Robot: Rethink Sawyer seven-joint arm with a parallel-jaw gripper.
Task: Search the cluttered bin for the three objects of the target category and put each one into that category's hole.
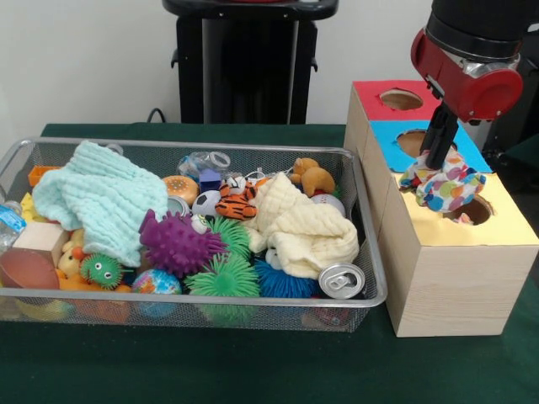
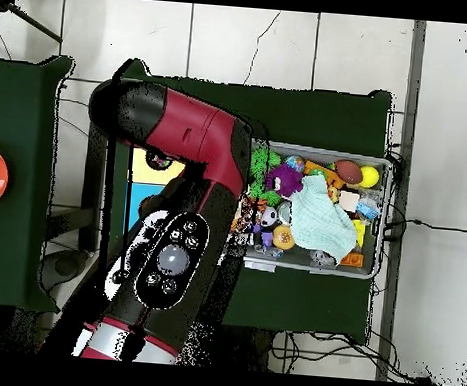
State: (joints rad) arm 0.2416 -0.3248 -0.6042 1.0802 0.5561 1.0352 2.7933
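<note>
In the front view the red and black robot arm (image 1: 467,63) is reaching down from the upper right, and its black gripper (image 1: 438,164) is closing on a small bundle of multicoloured patchwork fabric (image 1: 444,187), holding it just above the yellow top of the pale wooden box (image 1: 493,231). The bundle is hanging at the left edge of the round hole (image 1: 472,210) cut in that yellow top, partly covering it. Behind the yellow section, farther from the camera, a blue-topped section (image 1: 396,135) and a red-topped section (image 1: 370,91) are standing in a row, each showing its own round hole.

To the left of the boxes the large shallow silver wire-mesh basket (image 1: 375,290) is sitting on the dark green tablecloth (image 1: 253,362). It is holding a crumpled mint cloth (image 1: 97,198) on the left and a cream cloth (image 1: 303,227) towards the right. Between them a purple spiky rubber ball (image 1: 175,242) is lying beside two green spiky balls (image 1: 226,273), with a blue spiky ball (image 1: 282,282) just to the right. A silver drinks can (image 1: 342,280) is lying on its side in the near right corner. A small striped tiger toy (image 1: 236,202) is lying near the middle, and a brown plush toy (image 1: 313,177) is sitting by the far rim. No second patchwork bundle can be made out among the clutter.

In the overhead view the arm (image 2: 175,227) is covering the boxes almost entirely, leaving the basket (image 2: 372,272) and its mint cloth (image 2: 326,213) visible to the right.
</note>
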